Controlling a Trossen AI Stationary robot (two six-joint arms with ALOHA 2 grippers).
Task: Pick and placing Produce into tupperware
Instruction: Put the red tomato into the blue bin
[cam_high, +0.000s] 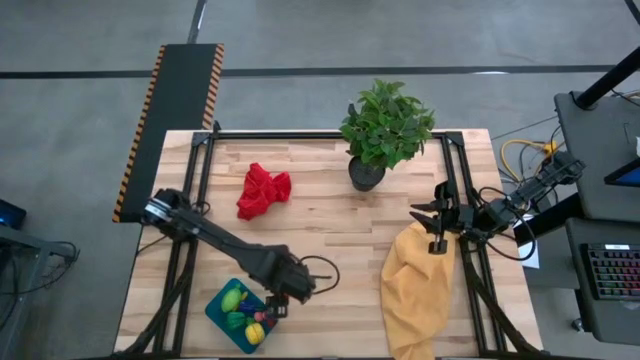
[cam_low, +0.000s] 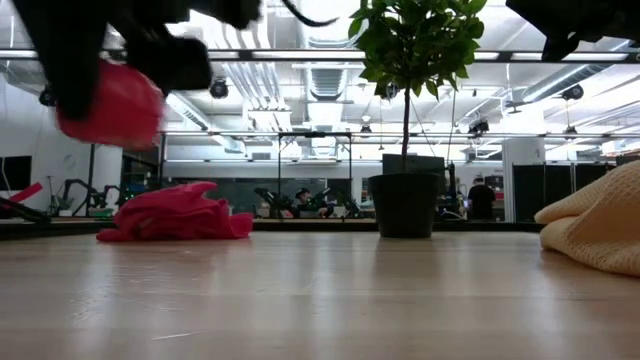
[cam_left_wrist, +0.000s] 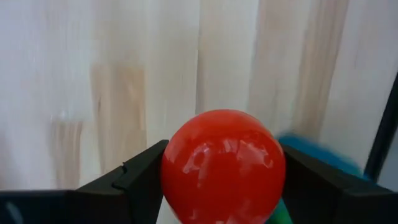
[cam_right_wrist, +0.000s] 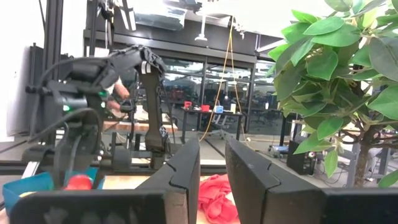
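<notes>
Over the tupperware's (cam_high: 222, 318) edge nearest the potted plant (cam_high: 385, 125), left end effector (cam_high: 283, 296) sits clamped on a round red produce piece (cam_left_wrist: 222, 167). Ball has no long axis; container lies just below and beside it, w/ green and yellow produce (cam_high: 240, 308) inside. Right end effector (cam_right_wrist: 212, 171), fingers slightly apart, waits by the mustard cloth (cam_high: 420, 285), well apart. Bare wood bench (cam_high: 330, 215); workshop room behind.
</notes>
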